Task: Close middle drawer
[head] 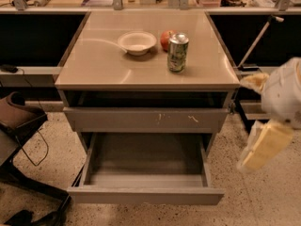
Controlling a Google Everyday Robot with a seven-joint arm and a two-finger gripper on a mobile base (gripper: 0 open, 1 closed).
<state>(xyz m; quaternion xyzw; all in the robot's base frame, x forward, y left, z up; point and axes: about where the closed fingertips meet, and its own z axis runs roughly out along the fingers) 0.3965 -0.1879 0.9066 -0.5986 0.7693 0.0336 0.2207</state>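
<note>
The middle drawer [146, 195] is pulled far out of the grey cabinet. Its plain front panel faces me low in the view, and its empty grey tray interior [146, 160] is exposed. Above it, the grey drawer front with white scratch marks [146, 119] stands slightly out from the cabinet. My gripper [263, 147] hangs at the right edge of the view, white and pale yellow. It is to the right of the cabinet, level with the open drawer's right side, and apart from the drawer.
On the cabinet top [94, 65] stand a white bowl [137, 42], a red apple [165, 40] and a green can [178, 52]. A dark chair [21, 126] and cable lie at the left. A cane-like pole [256, 39] leans at the right. The floor is speckled.
</note>
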